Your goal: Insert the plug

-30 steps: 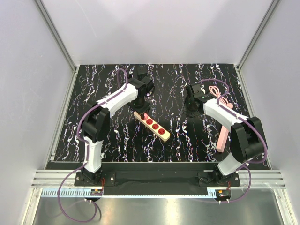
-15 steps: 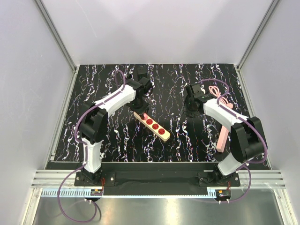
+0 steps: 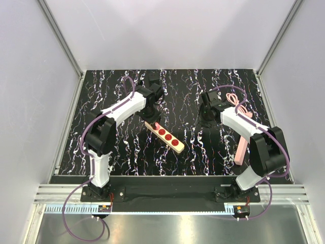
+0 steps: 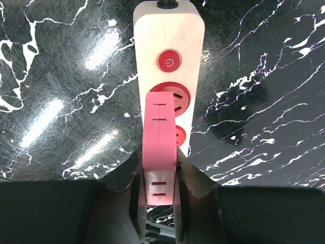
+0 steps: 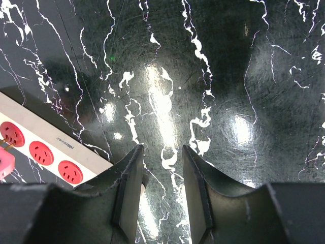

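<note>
Left wrist view: the left gripper (image 4: pixel 159 175), at the bottom centre of the frame, is clamped on the plug (image 4: pixel 160 129). The plug is a flat pink block that sticks out past the fingers (image 4: pixel 136 178). It hangs over the cream power strip (image 4: pixel 169 30), which runs up the middle of the frame. It covers part of the red socket (image 4: pixel 179 90) just below the round power button (image 4: pixel 169 62).

Right wrist view: at the far left edge, 2 brass prongs show bare between the pink body and the strip. The plug therefore appears lined up with a socket but not pushed home. What seems left is to press it down until it seats, then let go.

The right gripper (image 5: pixel 162 152) has its jaws apart with nothing between them. It hovers over the black marbled table (image 5: pixel 228 76), apart from the strip.

Overhead view: a coiled pink cable (image 3: pixel 236 99) lies at the upper right.
</note>
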Tool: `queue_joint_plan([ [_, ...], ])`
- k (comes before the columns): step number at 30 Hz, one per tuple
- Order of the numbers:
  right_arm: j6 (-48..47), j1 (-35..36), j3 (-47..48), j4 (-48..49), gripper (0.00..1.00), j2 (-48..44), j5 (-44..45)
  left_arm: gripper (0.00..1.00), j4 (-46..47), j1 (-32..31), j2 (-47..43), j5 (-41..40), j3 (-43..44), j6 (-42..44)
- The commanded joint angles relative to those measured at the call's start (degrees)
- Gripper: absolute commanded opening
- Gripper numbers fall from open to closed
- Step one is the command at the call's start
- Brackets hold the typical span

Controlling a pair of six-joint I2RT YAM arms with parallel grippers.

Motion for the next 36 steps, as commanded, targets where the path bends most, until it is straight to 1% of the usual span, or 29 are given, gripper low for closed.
queue_joint_plan([
  [1, -1.0, 0.0, 0.3, 0.6, 0.43, -2.4, -0.7, 0.0, 0.8, 1.1, 3.9, -3.0, -4.0, 0.7],
  [13, -1.6, 0.0, 0.3, 0.6, 0.43, -3.2, -0.9, 0.0, 4.2, 1.4, 3.3, -3.9, -6.9, 1.4],
  [19, -1.6, 0.0, 0.4, 0.6, 0.43, -3.3, -1.1, 0.0, 6.0, 1.8, 4.1, -2.4, -8.0, 1.5],
  [30, -1.8, 0.1, 0.6, 0.7, 0.43, -3.0, -1.1, 0.0, 6.1, 2.2, 2.6, -3.2, -9.0, 2.1],
  [32, -1.9, 0.0, 0.7, 0.7, 0.43, -3.0, -1.3, 0.0, 5.9, 2.2, 1.2, -3.8, -8.6, 2.5],
  [34, -2.7, 0.0, 1.0, 0.8, 0.43, -2.9, -2.0, 0.0, 4.4, 2.2, 0.0, -5.2, -6.5, 2.8],
  [36, -4.0, 0.0, 1.8, 0.8, 0.44, -2.9, -4.9, 0.0, 3.2, 2.2, -1.5, -5.4, -3.4, 3.7],
])
